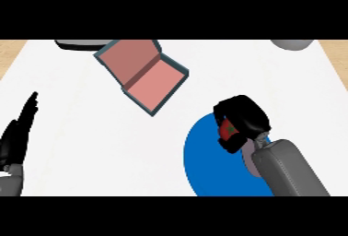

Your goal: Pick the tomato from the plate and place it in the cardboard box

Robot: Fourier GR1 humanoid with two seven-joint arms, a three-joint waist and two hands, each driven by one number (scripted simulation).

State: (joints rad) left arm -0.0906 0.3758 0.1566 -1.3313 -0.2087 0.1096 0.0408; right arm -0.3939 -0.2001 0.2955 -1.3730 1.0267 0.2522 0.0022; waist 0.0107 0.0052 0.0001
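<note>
A red tomato (228,129) with a green stem spot shows between the curled fingers of my right hand (241,117), which is shut on it over the upper part of the blue plate (204,161). Most of the tomato is hidden by the hand, so I cannot tell whether it touches the plate. The cardboard box (144,73), pinkish inside with a grey-blue rim and an open flap, lies tilted at the upper middle of the white counter, up and left of the hand. My left hand (17,136) rests open at the left edge, fingers pointing up.
A grey object (78,44) pokes in at the top edge just left of the box. Another grey rounded object (292,44) sits at the top right. Wooden strips (12,48) border the white counter on both sides.
</note>
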